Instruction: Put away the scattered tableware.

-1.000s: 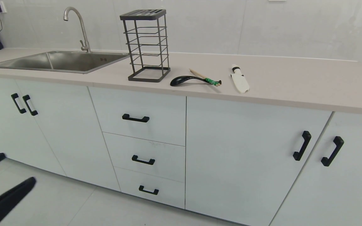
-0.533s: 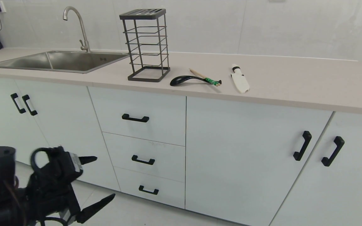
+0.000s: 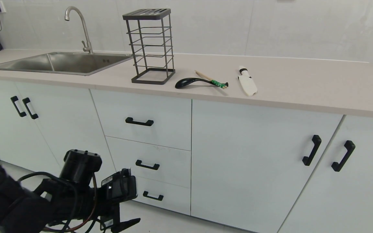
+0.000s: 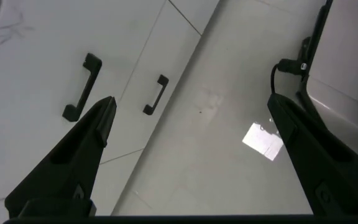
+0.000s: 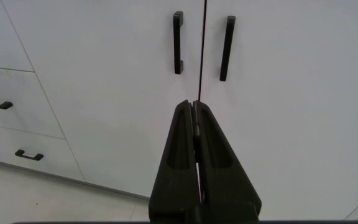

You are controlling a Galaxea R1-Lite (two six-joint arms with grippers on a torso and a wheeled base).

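From where I stand, the scattered tableware lies on the pale, matte countertop, all to the robot's right of a tall black wire rack. The rack is a square cage of thin metal rods with a slotted plate on top, and the wall tile shows through its bars. Nearest it is a glossy black spoon with a deep bowl and a curved handle. A pair of light wooden chopsticks with a green patterned band lies slantwise behind the spoon and meets its handle end. A little apart, farther right, lies a flat white utensil, broad at the near end and ringed with a black band at the far end. At the left end a brushed-steel sink is sunk into the counter under a curved faucet. Below are three smooth white drawers with black bar handles. The left gripper hangs low by the bottom drawers above the shiny floor tiles, its dark tapered fingers spread wide. The right gripper faces two white cabinet doors, its fingers pressed flat together with nothing between them.
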